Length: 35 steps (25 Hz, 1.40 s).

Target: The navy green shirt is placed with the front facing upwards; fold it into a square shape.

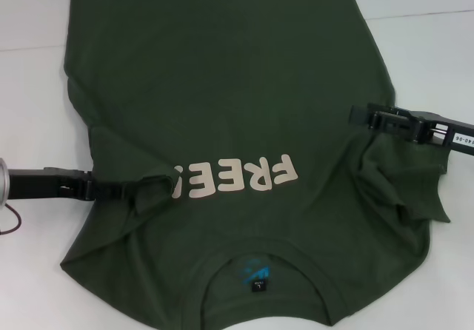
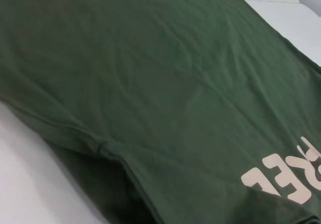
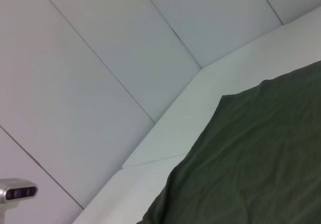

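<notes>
The navy green shirt (image 1: 222,108) lies front up on the white surface (image 1: 29,71), its collar nearest the robot and its hem stretching away, with the cream "FREE" print (image 1: 237,178) reading upside down in the head view. The left end effector (image 1: 133,187) comes in low from the robot's left and is open at the left sleeve (image 1: 152,189), which is drawn inward so that its bunched cloth covers the last part of the print just beyond the fingertips. The right end effector (image 1: 366,119) reaches in from the robot's right, raised above the right sleeve (image 1: 400,178); the sleeve lies bunched and creased directly beneath it, on the surface. Between the two end effectors the chest lies mostly flat. The black neck label (image 1: 255,278) with its blue logo sits inside the collar, nearer the robot than either end effector. The left wrist view looks across the flat body of the shirt toward the print.
</notes>
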### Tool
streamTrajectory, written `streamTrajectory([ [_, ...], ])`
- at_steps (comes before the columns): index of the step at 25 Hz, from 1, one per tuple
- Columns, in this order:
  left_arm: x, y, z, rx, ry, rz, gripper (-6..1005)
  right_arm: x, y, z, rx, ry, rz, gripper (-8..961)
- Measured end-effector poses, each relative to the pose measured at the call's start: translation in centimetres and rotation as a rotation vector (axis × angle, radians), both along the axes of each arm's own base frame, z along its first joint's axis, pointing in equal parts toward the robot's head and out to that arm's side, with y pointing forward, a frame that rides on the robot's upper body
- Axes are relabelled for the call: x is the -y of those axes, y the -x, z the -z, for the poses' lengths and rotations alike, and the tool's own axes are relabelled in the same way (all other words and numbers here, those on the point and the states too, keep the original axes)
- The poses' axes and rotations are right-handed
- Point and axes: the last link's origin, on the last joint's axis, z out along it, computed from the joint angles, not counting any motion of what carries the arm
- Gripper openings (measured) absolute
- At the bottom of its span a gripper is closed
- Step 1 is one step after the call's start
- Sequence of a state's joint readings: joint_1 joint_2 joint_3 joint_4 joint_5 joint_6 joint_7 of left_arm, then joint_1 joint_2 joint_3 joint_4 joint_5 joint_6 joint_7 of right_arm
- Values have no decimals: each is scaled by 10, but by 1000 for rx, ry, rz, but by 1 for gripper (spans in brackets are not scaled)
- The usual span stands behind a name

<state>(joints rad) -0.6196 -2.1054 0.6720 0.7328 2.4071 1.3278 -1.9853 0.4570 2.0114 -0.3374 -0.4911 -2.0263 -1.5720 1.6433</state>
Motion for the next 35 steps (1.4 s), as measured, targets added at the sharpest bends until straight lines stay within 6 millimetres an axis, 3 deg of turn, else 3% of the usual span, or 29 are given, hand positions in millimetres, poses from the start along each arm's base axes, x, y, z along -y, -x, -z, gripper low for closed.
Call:
streamTrajectory([
  [30, -18, -9, -3, -11, -61, -12, 854, -3, 0, 1, 10, -2, 4, 912],
  [35, -20, -12, 0, -8, -36, -13, 669, -3, 0, 1, 12, -3, 6, 912],
])
